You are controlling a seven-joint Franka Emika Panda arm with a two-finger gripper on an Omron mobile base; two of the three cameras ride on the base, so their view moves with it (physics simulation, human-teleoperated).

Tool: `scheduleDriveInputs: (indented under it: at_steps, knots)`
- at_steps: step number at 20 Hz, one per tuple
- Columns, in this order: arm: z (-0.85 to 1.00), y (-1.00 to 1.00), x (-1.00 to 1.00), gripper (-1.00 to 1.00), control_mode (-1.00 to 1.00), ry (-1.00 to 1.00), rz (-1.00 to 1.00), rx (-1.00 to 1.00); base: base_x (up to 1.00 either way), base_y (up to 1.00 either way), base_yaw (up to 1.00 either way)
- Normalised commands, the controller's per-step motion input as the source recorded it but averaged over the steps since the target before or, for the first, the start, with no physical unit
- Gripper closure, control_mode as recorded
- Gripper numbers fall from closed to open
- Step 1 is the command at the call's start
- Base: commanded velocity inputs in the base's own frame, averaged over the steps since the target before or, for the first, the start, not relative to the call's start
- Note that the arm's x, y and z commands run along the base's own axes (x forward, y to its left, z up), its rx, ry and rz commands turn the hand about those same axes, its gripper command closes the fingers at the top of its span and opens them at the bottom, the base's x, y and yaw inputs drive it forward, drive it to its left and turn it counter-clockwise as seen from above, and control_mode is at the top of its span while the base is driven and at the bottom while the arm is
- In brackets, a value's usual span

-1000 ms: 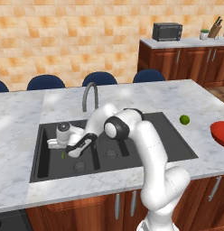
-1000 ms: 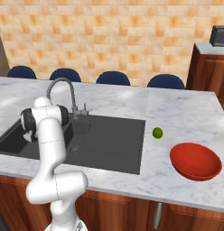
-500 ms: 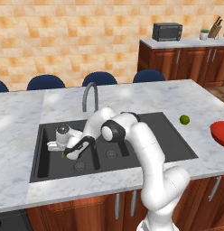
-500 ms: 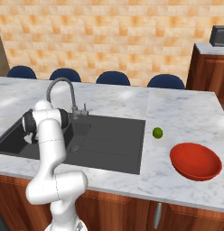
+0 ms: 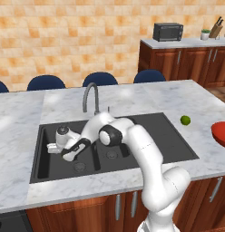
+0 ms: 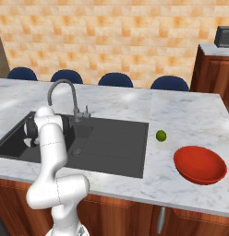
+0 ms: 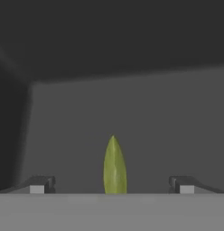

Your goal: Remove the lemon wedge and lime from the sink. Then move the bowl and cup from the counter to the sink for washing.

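My claw [image 5: 64,154] has dropped deeper into the left basin of the sink [image 5: 178,145], jaws spread wide and empty. The lemon wedge [image 7: 114,166] lies on the basin floor between my fingertips [image 7: 39,185], so I judge closing comes next. Further right, the lime [image 5: 185,120] already rests on the table [image 5: 196,97], beside the bowl [image 6: 200,164].

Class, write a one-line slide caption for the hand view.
Open hand low in the dark sink, the thin green lemon wedge lying centred between its fingertips.
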Motion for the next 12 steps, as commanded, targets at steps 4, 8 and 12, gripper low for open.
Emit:
scheduleDriveInputs:
  at_steps: [4, 8, 12]
  knots:
    - [-0.19, 0.04, 0.15, -1.00, -1.00, 0.05, 0.00, 0.00, 0.00, 0.00, 0.00]
    - [-0.18, 0.04, 0.15, -1.00, -1.00, 0.02, 0.00, 0.00, 0.00, 0.00, 0.00]
    - [-0.17, 0.09, 0.13, -1.00, -1.00, 0.00, 0.00, 0.00, 0.00, 0.00, 0.00]
